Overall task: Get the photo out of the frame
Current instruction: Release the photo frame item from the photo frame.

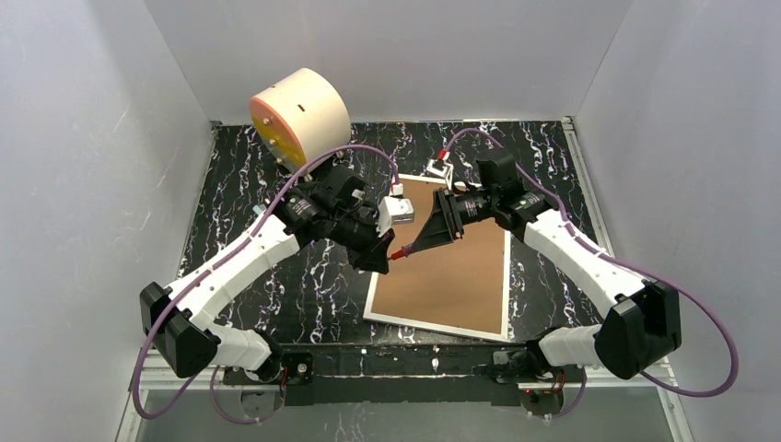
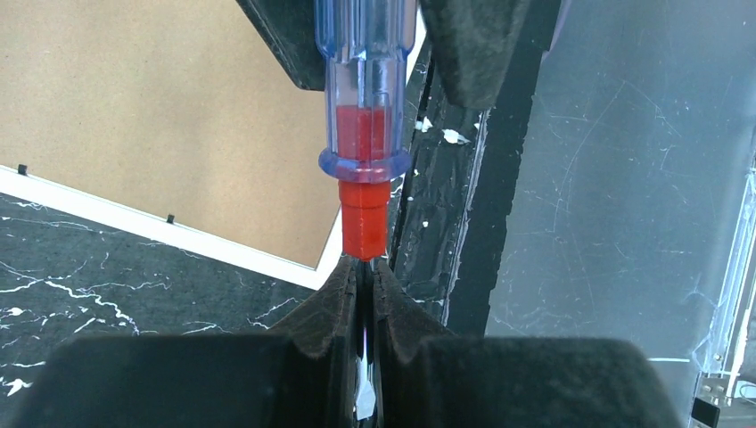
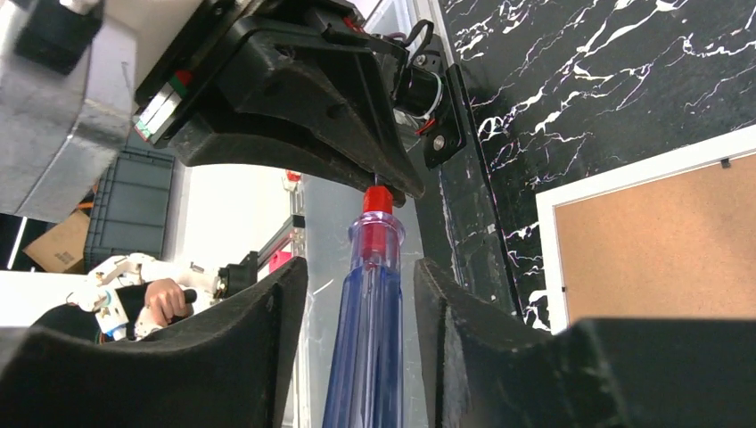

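- You have a cream round cylinder [image 1: 304,115] with an orange face at the far left of the black marble table [image 1: 313,285], well away from the frame.
- Both arms meet just above the left edge of the thin white picture frame [image 1: 442,295]. From above, they cover part of it.
- Your left gripper [image 2: 361,276] is squeezed tight on the thin metal tip of a see-through blue screwdriver [image 2: 367,107] with a red middle.
- Your right gripper [image 3: 361,267] has its jaws apart, one on each side of the blue handle, with a little gap showing.
- You cannot see the photo. The frame lies with its brown board back [image 1: 465,262] on top.
- Small black clips [image 2: 169,218] sit along the edge of the board. A small white thing [image 1: 438,169] at the frame's far corner is too small to make out.
- The frame lies flat in the middle-right of the table. Its long sides run from the near edge toward the back wall, a bit slanted.
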